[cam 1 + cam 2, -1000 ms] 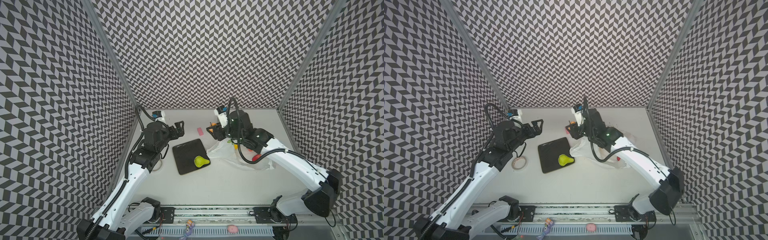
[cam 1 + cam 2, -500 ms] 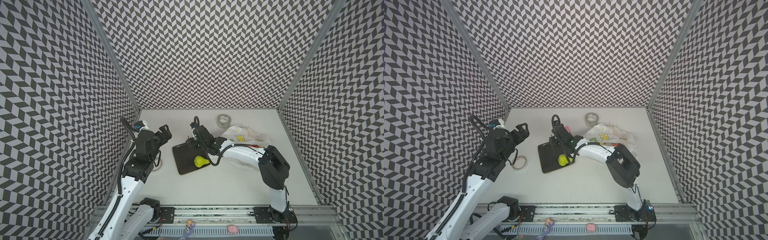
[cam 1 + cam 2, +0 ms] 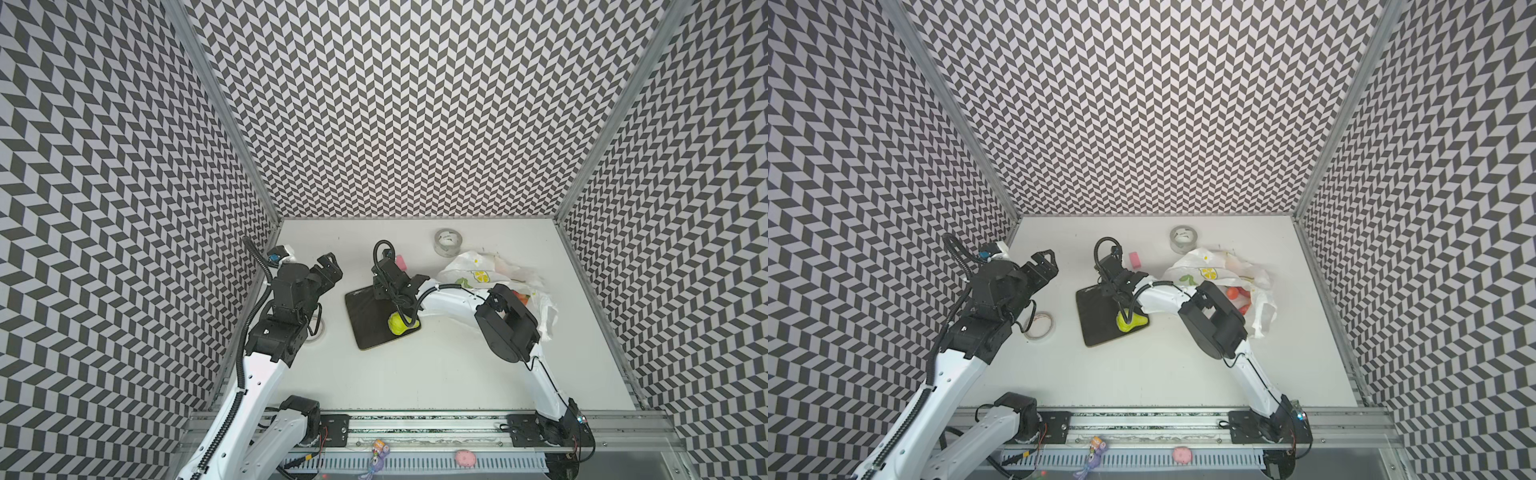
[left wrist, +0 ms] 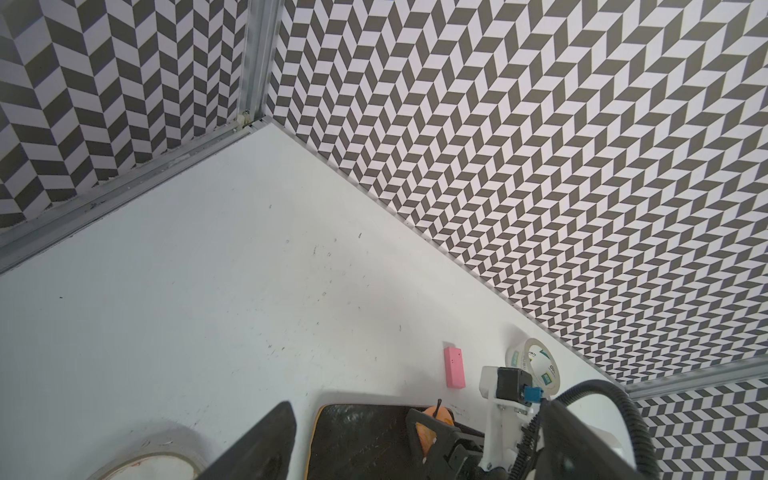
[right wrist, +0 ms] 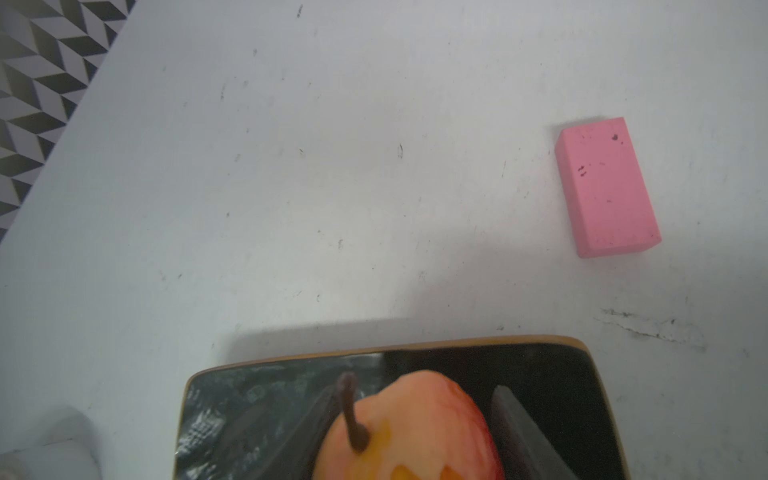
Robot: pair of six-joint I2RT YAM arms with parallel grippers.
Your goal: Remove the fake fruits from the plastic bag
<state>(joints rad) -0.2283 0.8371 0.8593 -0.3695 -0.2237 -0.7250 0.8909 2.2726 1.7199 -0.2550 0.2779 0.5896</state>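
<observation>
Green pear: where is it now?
In both top views the green pear lies at the near right corner of the dark tray, left of the plastic bag.

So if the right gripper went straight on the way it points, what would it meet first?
Likely the black tray: the right gripper holds a peach-coloured fruit over it; the gap is unclear.

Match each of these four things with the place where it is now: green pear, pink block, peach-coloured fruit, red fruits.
Things:
1. green pear
2. pink block
3. peach-coloured fruit
4. red fruits

Places:
A. inside the plastic bag
B. held in the right hand
C. lying free on the black tray
D. on the bare table

Pairs: 1-C, 2-D, 3-B, 4-A
</observation>
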